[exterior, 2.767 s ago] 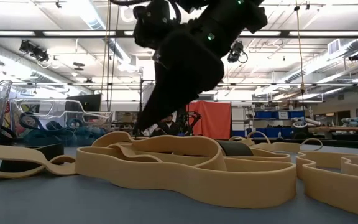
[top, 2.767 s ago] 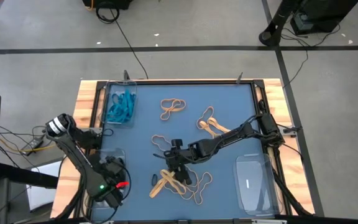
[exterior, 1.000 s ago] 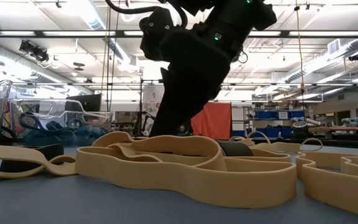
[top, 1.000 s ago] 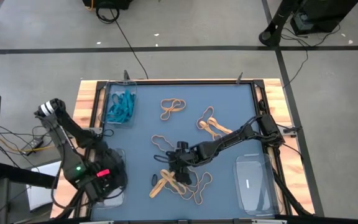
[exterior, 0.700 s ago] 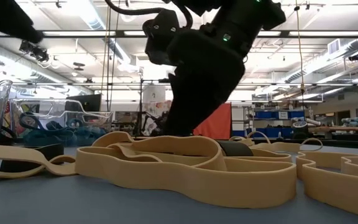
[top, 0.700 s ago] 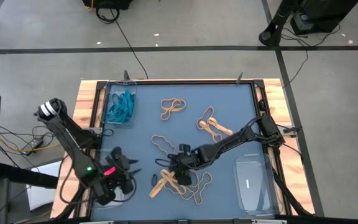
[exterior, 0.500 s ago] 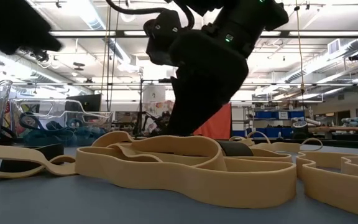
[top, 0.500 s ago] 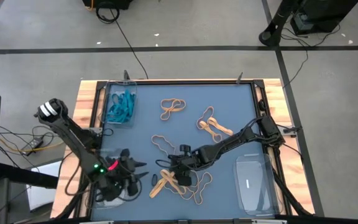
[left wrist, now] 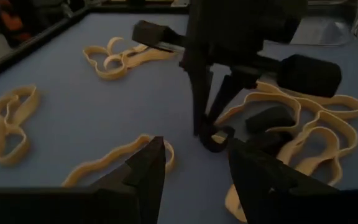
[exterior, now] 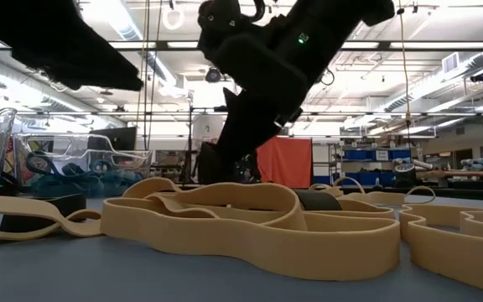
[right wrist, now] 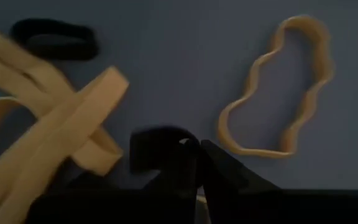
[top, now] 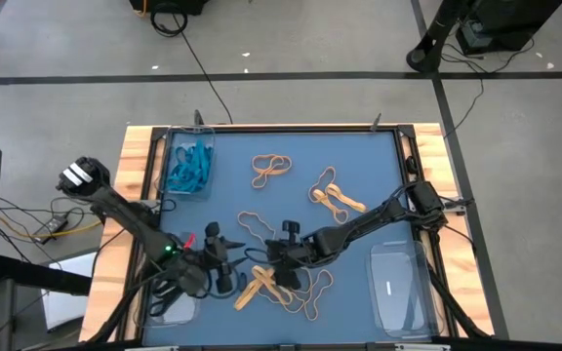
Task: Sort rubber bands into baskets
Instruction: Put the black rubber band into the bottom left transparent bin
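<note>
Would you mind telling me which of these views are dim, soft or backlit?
Both wrist views are dim. In the low view the nearest tan rubber bands look soft, and the arm is a dark silhouette against bright ceiling lights. The high view is evenly lit.

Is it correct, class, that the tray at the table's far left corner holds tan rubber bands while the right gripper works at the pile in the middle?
Not quite: the high view shows that tray holding teal-blue rubber bands. The right gripper is indeed at the pile.

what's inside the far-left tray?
The far-left tray holds a bunch of teal-blue bands, tangled together. How many there are, or anything lying under the bunch, cannot be made out.
</note>
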